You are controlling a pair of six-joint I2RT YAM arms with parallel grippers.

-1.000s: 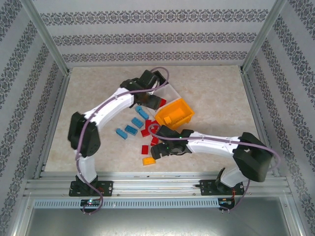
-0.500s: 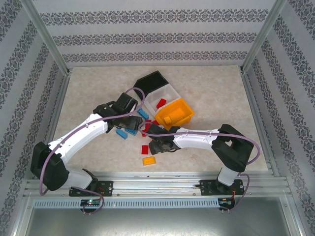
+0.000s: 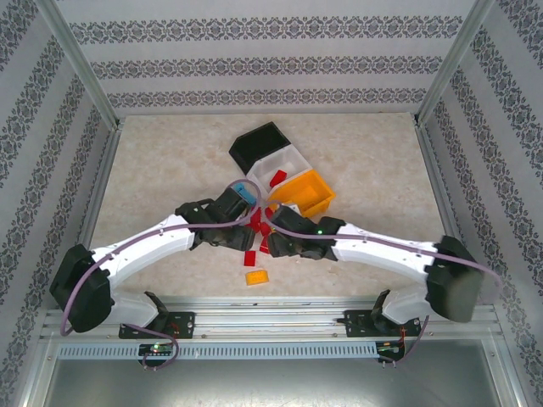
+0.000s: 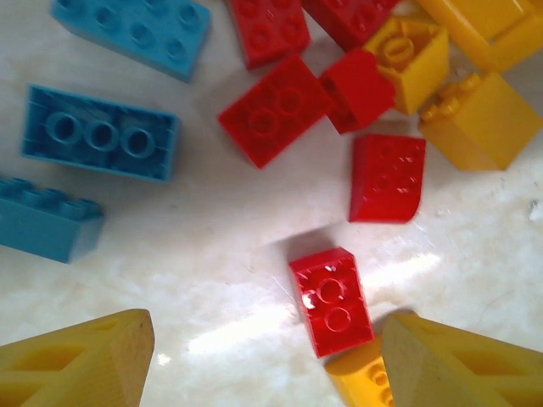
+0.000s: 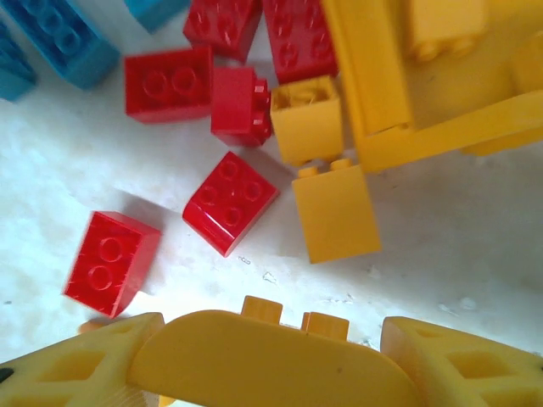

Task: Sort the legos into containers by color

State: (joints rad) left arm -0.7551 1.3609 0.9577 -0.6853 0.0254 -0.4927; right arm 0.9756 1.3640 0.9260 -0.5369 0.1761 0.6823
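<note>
a: gripper status?
b: left gripper point(image 4: 267, 360) has its fingers spread wide and holds nothing. a red lego point(image 4: 331, 301) lies on the table point(image 3: 170, 161) between them, close to the finger on the right of the wrist view.
a: right one?
b: right gripper point(image 5: 270, 377) is clamped on an orange-yellow lego point(image 5: 254, 343). the brick spans finger to finger, with two studs showing along its upper edge.
a: where's the pile?
b: mid-table, a bit toward the near edge. both grippers meet over it. blue legos point(image 4: 100, 134) sit on its left side and reds are in the middle. a lone orange lego point(image 3: 256, 276) lies apart, nearest the near edge.
a: bins?
b: three in a tight cluster just past the pile, toward the far edge. black bin point(image 3: 259, 144) is farthest. white bin point(image 3: 293, 158) is next, with one red brick point(image 3: 277, 177) inside. orange-yellow bin point(image 3: 318, 199) is nearest the pile, on the right. two yellow bricks point(image 5: 335, 212) lie just beside its wall in the right wrist view, and the upper one looks to be touching it.
</note>
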